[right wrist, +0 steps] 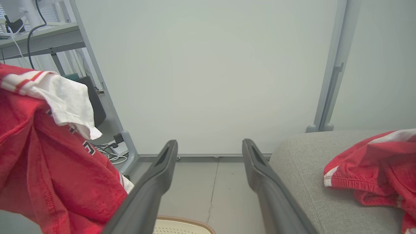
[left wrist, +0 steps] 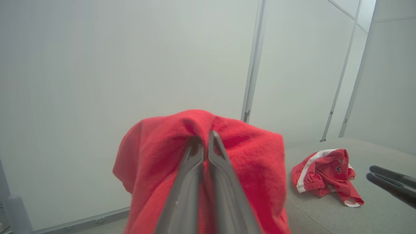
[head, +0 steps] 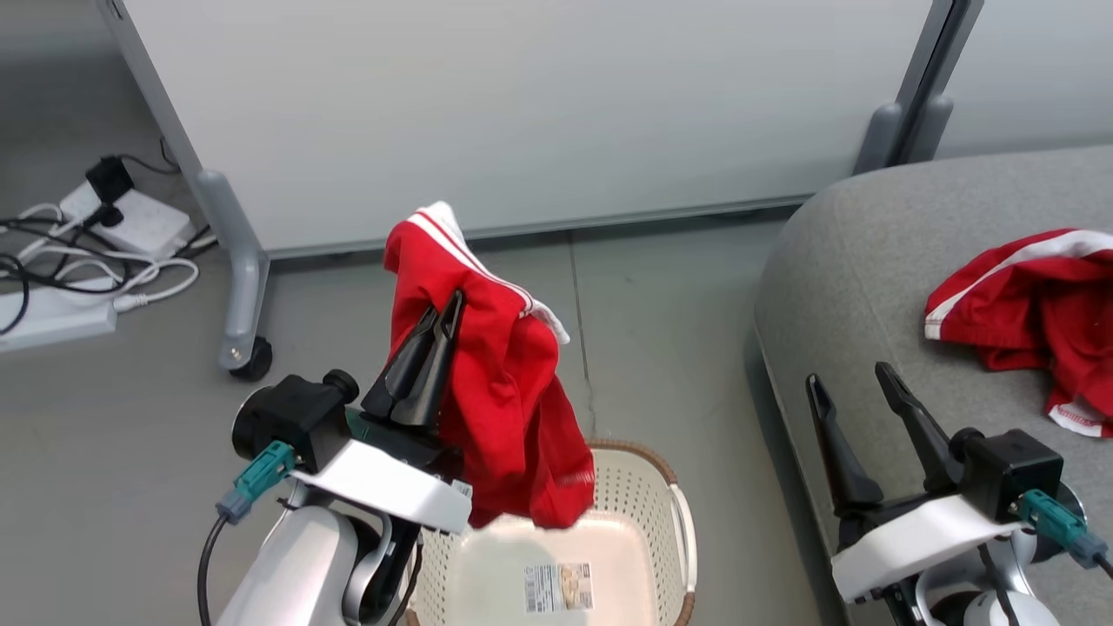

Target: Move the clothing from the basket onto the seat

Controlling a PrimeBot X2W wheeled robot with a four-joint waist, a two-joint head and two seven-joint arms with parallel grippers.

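My left gripper (head: 454, 306) is shut on a red garment with white stripes (head: 500, 391), which hangs lifted above the cream basket (head: 648, 496). The left wrist view shows the same garment (left wrist: 156, 156) draped over the closed fingers (left wrist: 191, 169). The basket's bottom with its label sticker (head: 558, 587) lies bare below. Another red and white garment (head: 1035, 304) rests on the grey seat (head: 861, 261) at the right. My right gripper (head: 850, 376) stands open and empty over the seat's near edge, its fingers (right wrist: 162, 169) wide apart.
A white partition wall (head: 522, 104) on castor legs (head: 243, 348) stands behind. Power strips and tangled cables (head: 78, 261) lie on the floor at the far left. Grey floor (head: 669, 330) separates the basket from the seat.
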